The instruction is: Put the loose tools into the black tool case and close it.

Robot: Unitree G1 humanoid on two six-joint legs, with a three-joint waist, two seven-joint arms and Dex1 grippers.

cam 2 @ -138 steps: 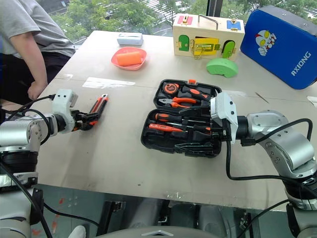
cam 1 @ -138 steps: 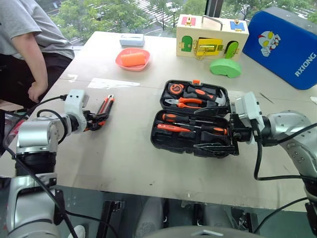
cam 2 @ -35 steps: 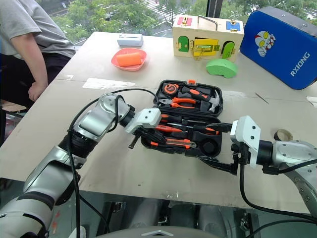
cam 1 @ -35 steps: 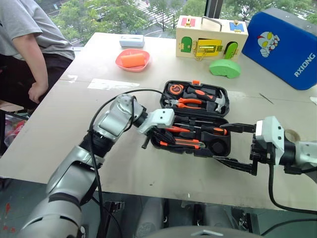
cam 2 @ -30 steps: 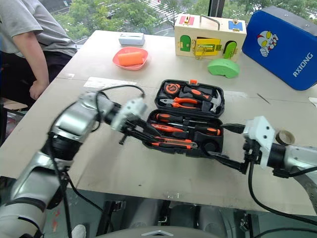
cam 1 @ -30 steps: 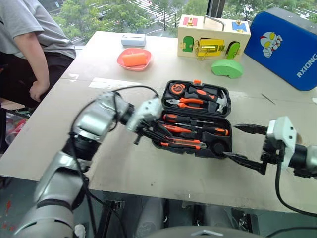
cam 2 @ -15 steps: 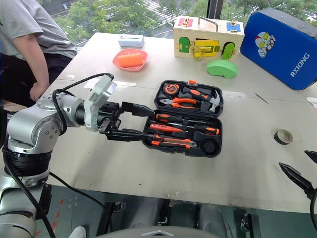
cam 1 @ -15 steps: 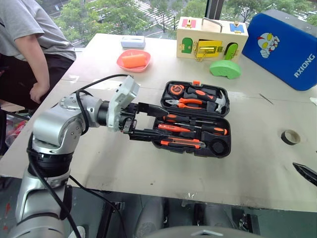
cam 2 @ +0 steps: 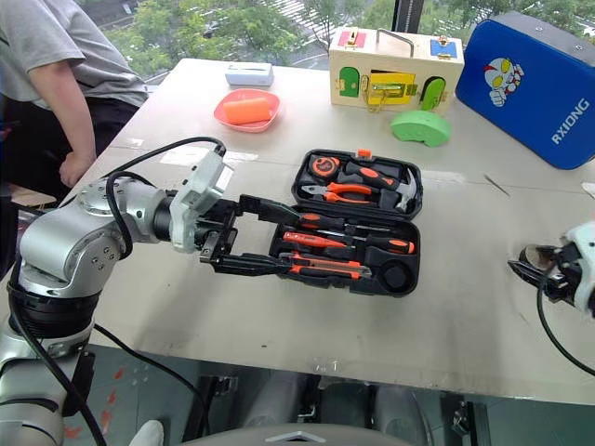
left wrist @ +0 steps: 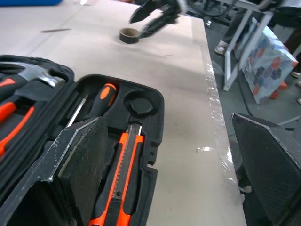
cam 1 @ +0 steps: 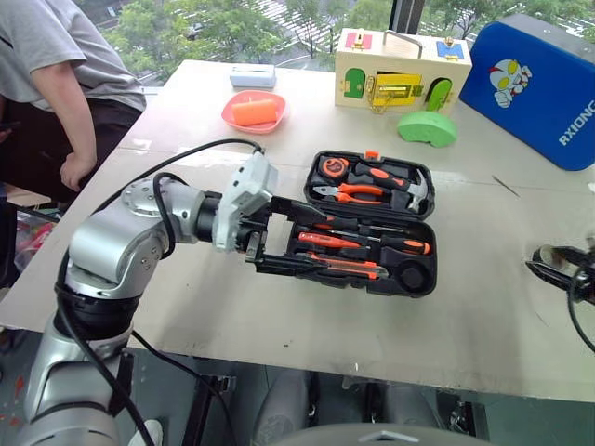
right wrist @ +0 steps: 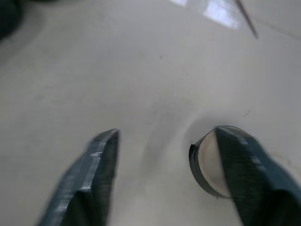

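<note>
A person point(cam 1: 56, 65) leans at the counter's point(cam 1: 232, 307) far left corner. Nearer the front, the left gripper point(cam 1: 279, 237) hangs just left of the case point(cam 1: 367, 223), its jaws spread wide and holding nothing; the lower finger lies along the case's near left edge, whether touching I cannot tell. The case stands open at the counter's middle, lid half toward the far edge with pliers point(cam 1: 349, 192), hammer point(cam 1: 395, 181) and tape measure point(cam 1: 331, 167) in it. The near half holds two screwdrivers point(cam 1: 358, 240) and the knife point(cam 1: 339, 268) in their recesses; a round recess point(left wrist: 140, 104) at its right end is bare. I cannot make out the slim tester. Along the far edge sit an orange dish point(cam 1: 253, 110), a wooden latch box point(cam 1: 402, 60), a green block point(cam 1: 426, 127) and, at the far right corner, a blue case point(cam 1: 535, 79).

Near the right edge, well apart from the case, the tape roll point(right wrist: 209, 162) lies flat on the counter. The right gripper point(right wrist: 164, 179) is down at it with jaws part open, one finger inside or over the roll's ring and the other outside; it does not yet look clamped.

The step in hand looks like picking up the roll, likely the last loose piece. The next move calls for pinching the roll's wall firmly, carrying it across to the bare round recess and seating it flat. The left gripper must clear the near half before the lid is swung over and latched
</note>
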